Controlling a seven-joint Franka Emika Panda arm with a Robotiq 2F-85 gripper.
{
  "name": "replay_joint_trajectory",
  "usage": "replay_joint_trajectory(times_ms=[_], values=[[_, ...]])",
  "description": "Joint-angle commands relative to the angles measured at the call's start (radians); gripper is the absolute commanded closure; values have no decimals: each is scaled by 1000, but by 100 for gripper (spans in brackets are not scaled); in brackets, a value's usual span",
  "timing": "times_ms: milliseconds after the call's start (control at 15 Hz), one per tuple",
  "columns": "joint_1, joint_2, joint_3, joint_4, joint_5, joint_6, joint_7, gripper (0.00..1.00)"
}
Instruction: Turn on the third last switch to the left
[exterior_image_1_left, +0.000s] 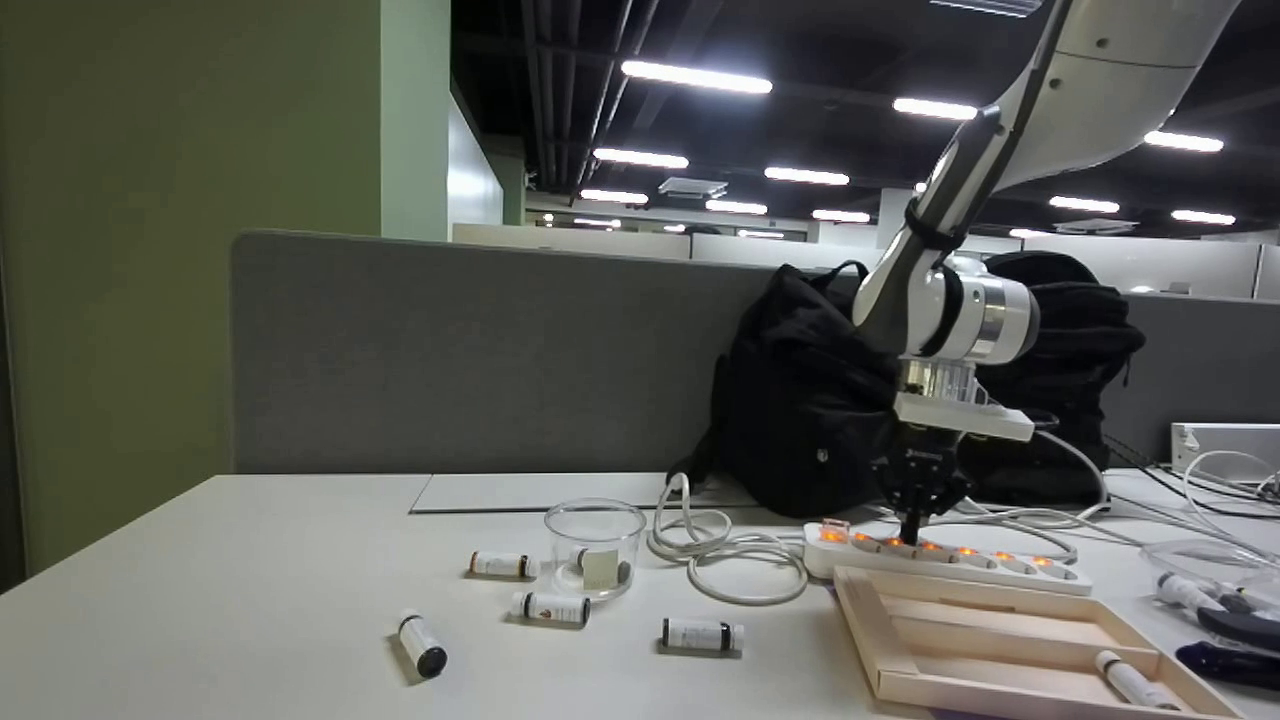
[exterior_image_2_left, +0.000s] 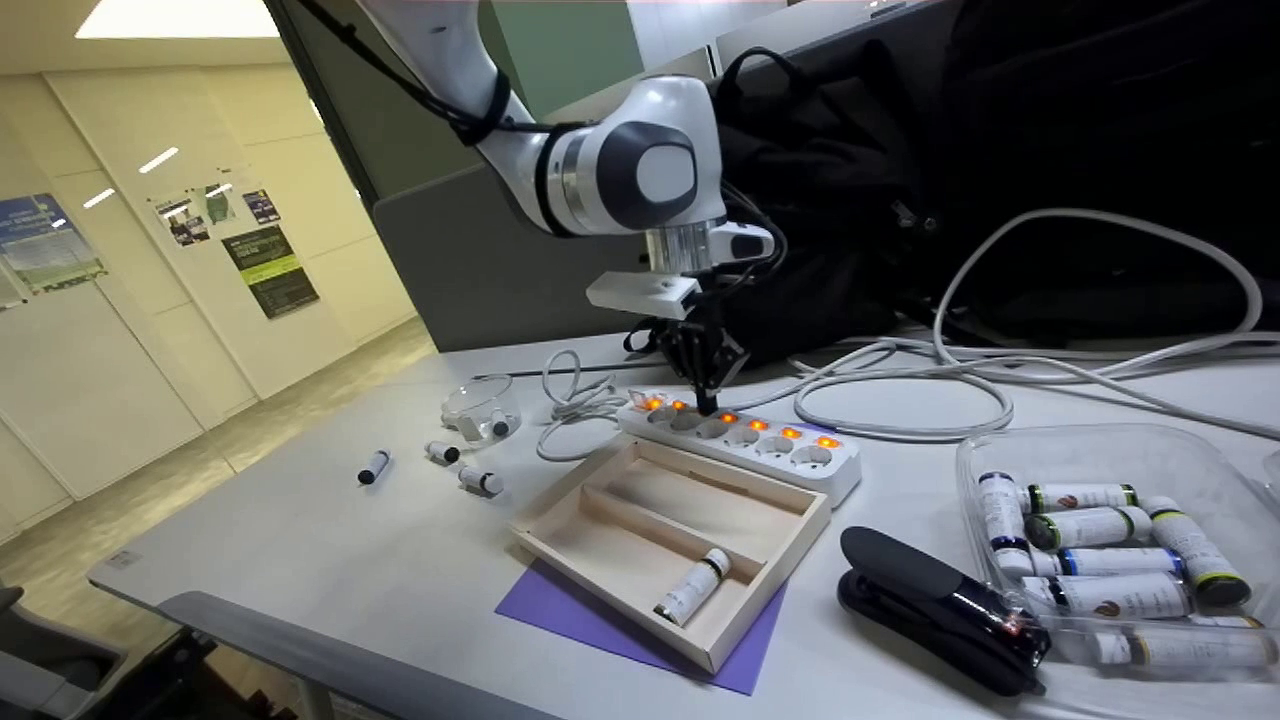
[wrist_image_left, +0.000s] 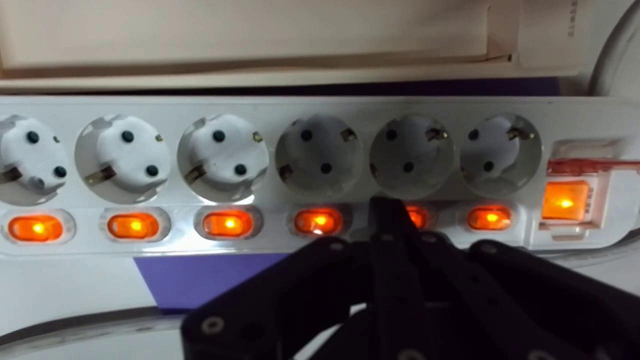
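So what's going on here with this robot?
A robot arm points its shut, empty gripper down at a white power strip. In the wrist view it partly covers a small switch; whether it touches, I can't tell. Every light that shows on the power strip glows orange, including that switch's.

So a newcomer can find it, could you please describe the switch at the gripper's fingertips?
Beside the wooden tray lies a long white power strip. In the wrist view, count from the large square switch at its end: the second small orange switch is the one, the only switch partly hidden by the gripper.
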Motion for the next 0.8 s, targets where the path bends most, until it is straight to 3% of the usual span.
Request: replay_joint_trajectory(times_ms=[0, 467, 533, 600, 733], values=[[15, 92, -17, 53, -18, -30, 11, 100], [-44, 9, 19, 138, 50, -261, -25, 100], [-41, 0, 13, 148, 49, -286, -21, 96], [-40, -13, 6, 158, 48, -309, -17, 73], [-35, -43, -6, 174, 36, -353, -13, 70]])
